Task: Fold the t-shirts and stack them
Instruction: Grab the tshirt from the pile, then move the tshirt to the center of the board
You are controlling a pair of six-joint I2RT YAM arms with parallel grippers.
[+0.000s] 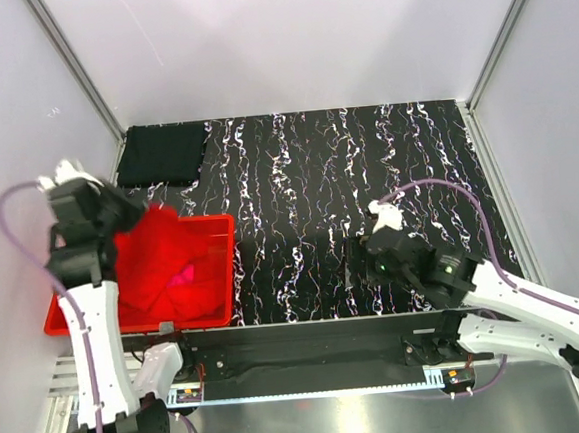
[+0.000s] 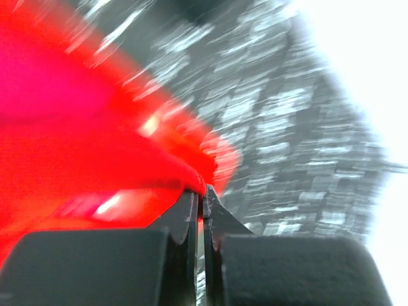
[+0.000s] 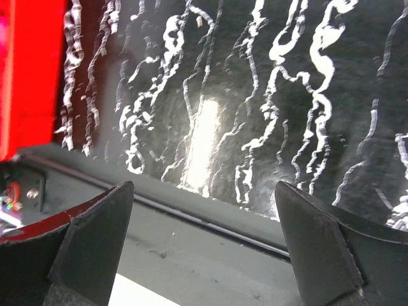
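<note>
L gripper (image 1: 132, 218) sits above the far-left part of the red bin (image 1: 230, 266), and my L fingers (image 2: 185, 220) are clenched on a fold of the red t-shirt (image 1: 157, 255). Wrist cam shows the pinch right at the tips, red cloth draped over them (pic is badly motion-blurred, so no finer detail). The red shirt hangs bunched from that pinch, and its lower part spreads over the bin's inside and covers most of it. The pink t-shirt (image 1: 182, 277) peeks out as a small magenta patch near the bin's middle, under the red cloth; the rest of it is hidden. The black t-shirt (image 1: 161, 153) lies folded flat on the table mat (image 1: 365, 160), just beyond the bin's far edge, at the mat's far-left corner.

R gripper (image 1: 359, 259) is well to the right of the bin, low over the mat near its front edge and pointing toward the bin. R fingers (image 3: 95, 236) are spread wide w/ nothing between them. R wrist cam catches the bin's red wall at its left edge, across bare marbled mat.
</note>
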